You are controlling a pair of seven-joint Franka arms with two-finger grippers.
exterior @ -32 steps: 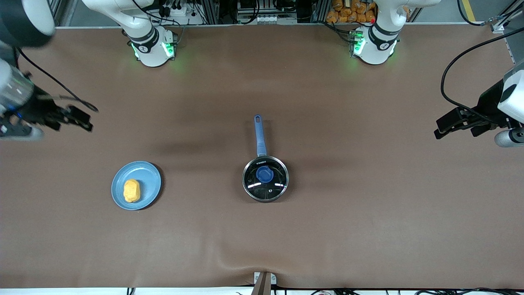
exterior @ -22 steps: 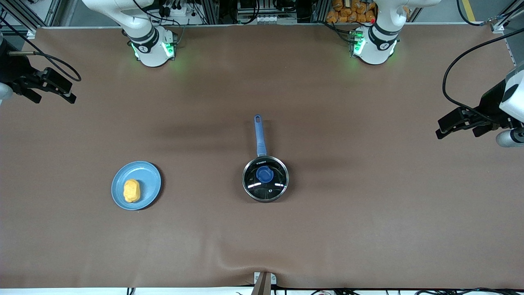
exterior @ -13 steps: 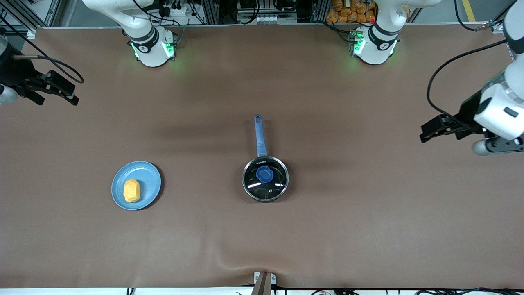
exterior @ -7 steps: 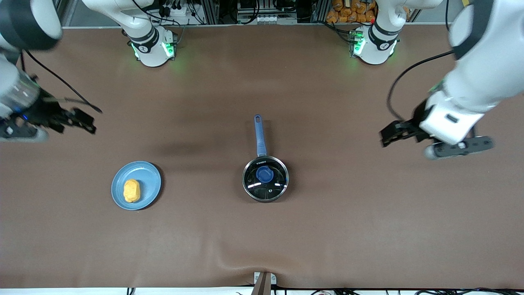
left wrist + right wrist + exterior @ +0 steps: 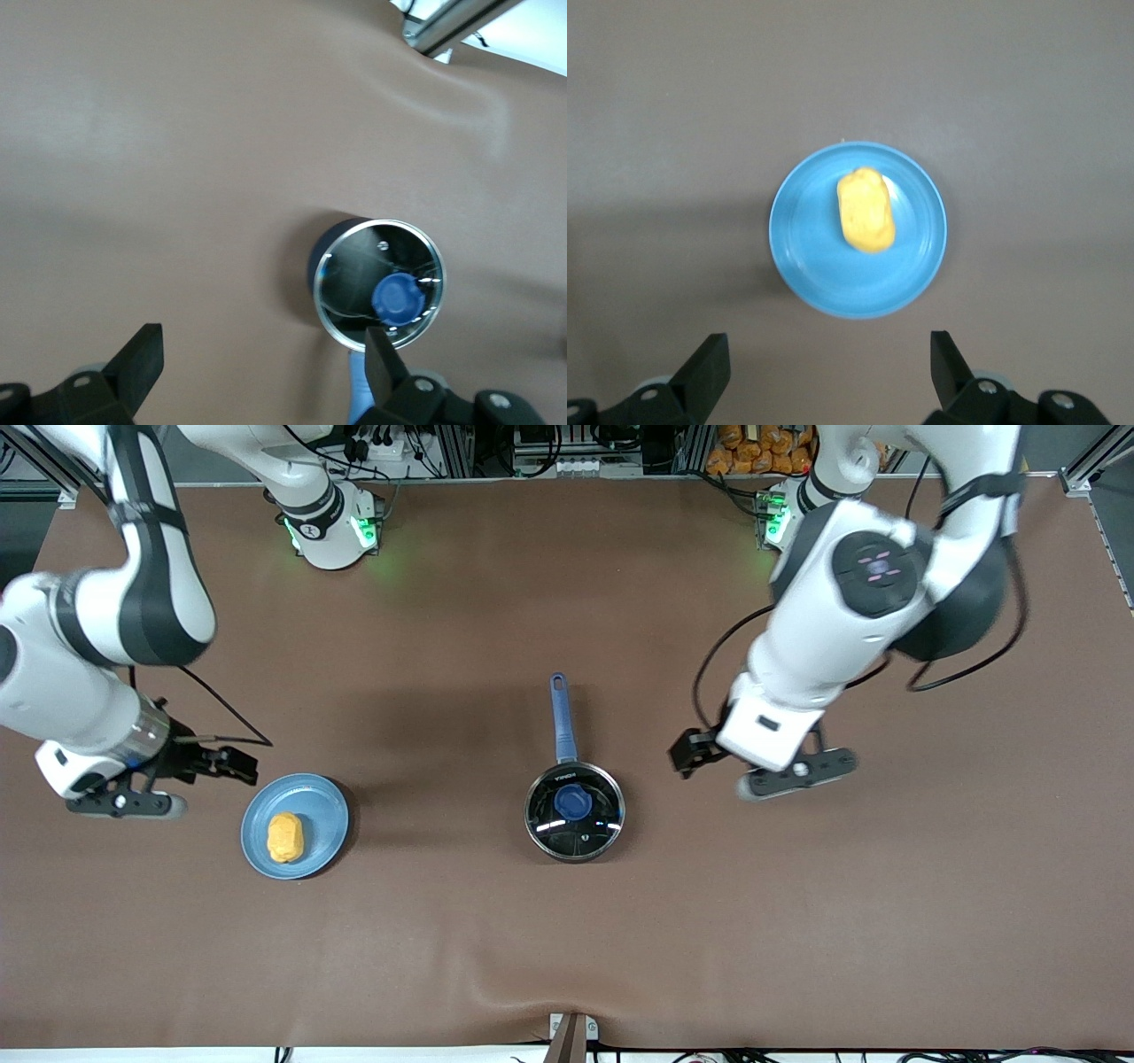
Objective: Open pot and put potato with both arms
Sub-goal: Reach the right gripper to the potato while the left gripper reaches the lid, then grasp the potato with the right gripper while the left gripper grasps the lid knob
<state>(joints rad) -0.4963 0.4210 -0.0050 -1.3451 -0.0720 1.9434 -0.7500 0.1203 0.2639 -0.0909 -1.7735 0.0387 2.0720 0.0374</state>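
Note:
The black pot (image 5: 574,855) stands mid-table, its blue handle (image 5: 561,717) pointing toward the robots' bases. The glass lid (image 5: 594,828) with a blue knob (image 5: 572,803) sits on it. The yellow-orange potato (image 5: 285,837) lies on a light-blue plate (image 5: 323,815) toward the right arm's end. My left gripper (image 5: 687,751) is open and empty, up in the air beside the pot; its wrist view shows the pot (image 5: 321,266) and knob (image 5: 395,297). My right gripper (image 5: 237,765) is open and empty beside the plate; its wrist view shows the potato (image 5: 866,210) and plate (image 5: 806,239).
The brown table cover (image 5: 797,921) has a raised wrinkle at the edge nearest the front camera (image 5: 532,992). Both arm bases (image 5: 330,531) (image 5: 802,527) stand along the edge farthest from the front camera.
Both arms have swung in from the table's ends. The left gripper has come beside the pot, the right gripper beside the plate. Pot, lid, plate and potato have not moved.

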